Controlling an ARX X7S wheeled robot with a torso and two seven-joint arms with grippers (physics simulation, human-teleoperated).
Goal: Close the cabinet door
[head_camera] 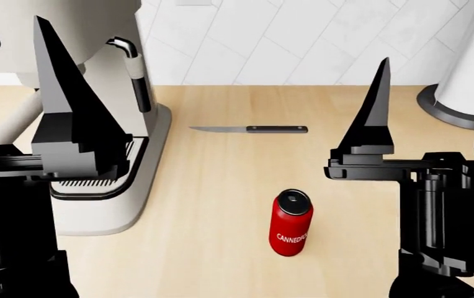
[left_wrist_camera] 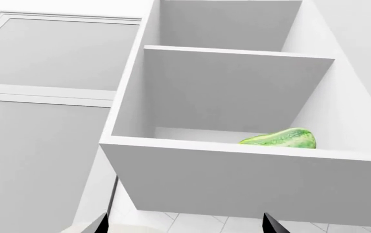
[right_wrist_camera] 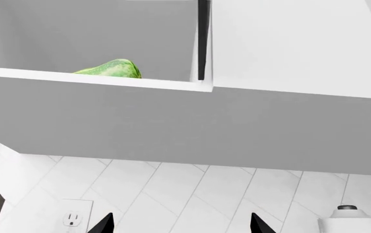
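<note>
Cabinet (left_wrist_camera: 237,97) standing open above both grippers, left gripper (left_wrist_camera: 185,224) and right gripper (right_wrist_camera: 180,224) jaws spread, empty

Counter open between claws; can (head_camera: 291,223), knife (head_camera: 249,129) possibly obstruct.

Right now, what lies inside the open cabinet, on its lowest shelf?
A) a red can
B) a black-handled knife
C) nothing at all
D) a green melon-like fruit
D: the left wrist view shows a green striped fruit resting on the bottom shelf of the open cabinet, while the red can and the knife lie on the counter below.
</note>
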